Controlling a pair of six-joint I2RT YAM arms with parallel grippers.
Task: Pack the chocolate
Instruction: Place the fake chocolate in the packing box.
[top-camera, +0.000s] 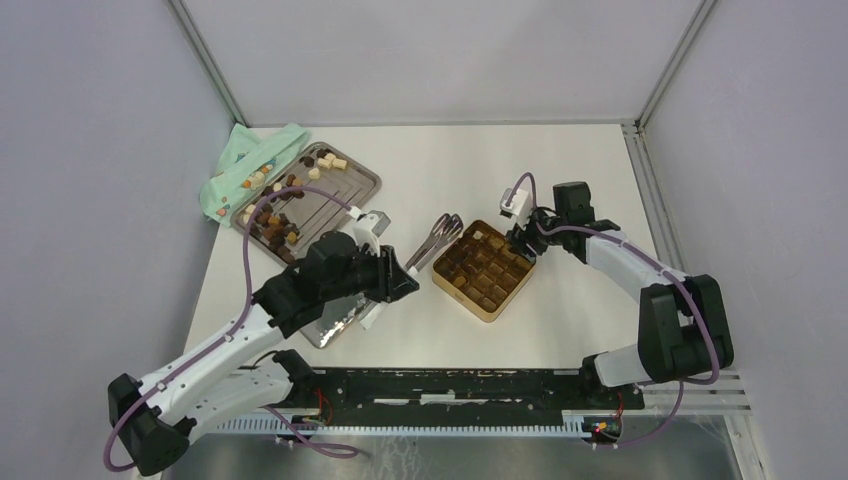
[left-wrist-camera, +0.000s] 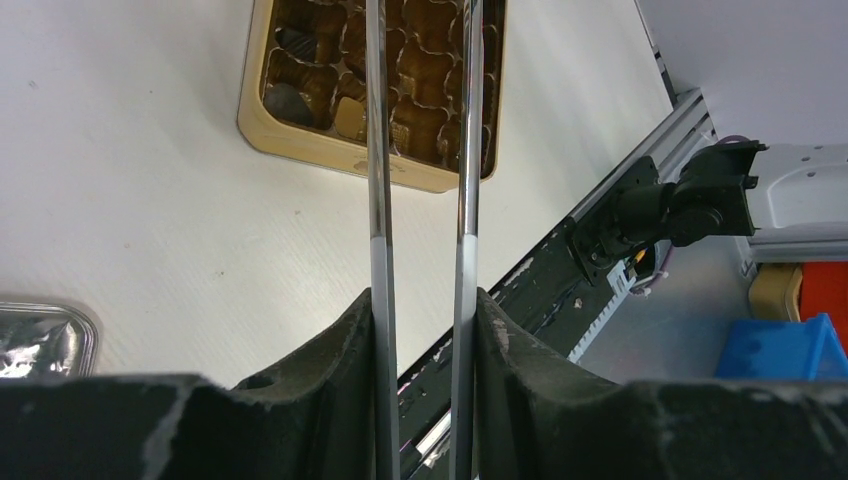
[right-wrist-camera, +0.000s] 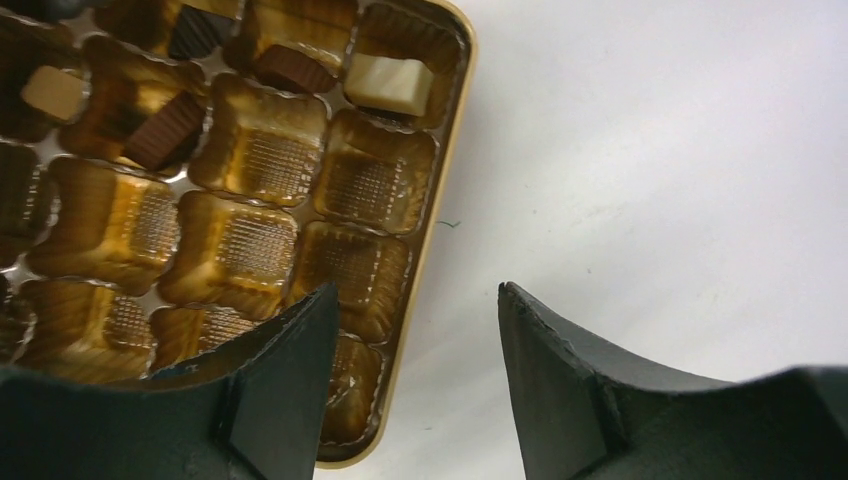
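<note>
Most of the chocolate (top-camera: 278, 220) lies on the metal tray (top-camera: 350, 185) at the far left of the top view, beside the mint-green bag (top-camera: 245, 165), and only a few pieces sit in the gold tin (top-camera: 485, 272) near the middle of the table (top-camera: 560, 170). The left gripper (top-camera: 398, 282) is clamped on the tongs (top-camera: 436, 238), whose tips reach toward the tin's left side, and the right gripper (top-camera: 522, 240) hangs at its right corner. I judge the step to be a placement, so the tongs should come down square over one empty cup and release only once low. Whether a piece is pinched in the tips is too small to tell here. From the left wrist, the fingers (left-wrist-camera: 345, 335) press on both blades, which run parallel out over the tin. The grip looks even, so a slow, level approach should keep the blades from twisting. The tips are cut off at the top edge, so their load is hidden. From the right wrist, the jaws stand wide and hold nothing, one over the empty cups (right-wrist-camera: 265, 165) and one over bare table, with the rim between them. Closing gently on that wall would steady the tin, and its near corner is visible between the fingers
</note>
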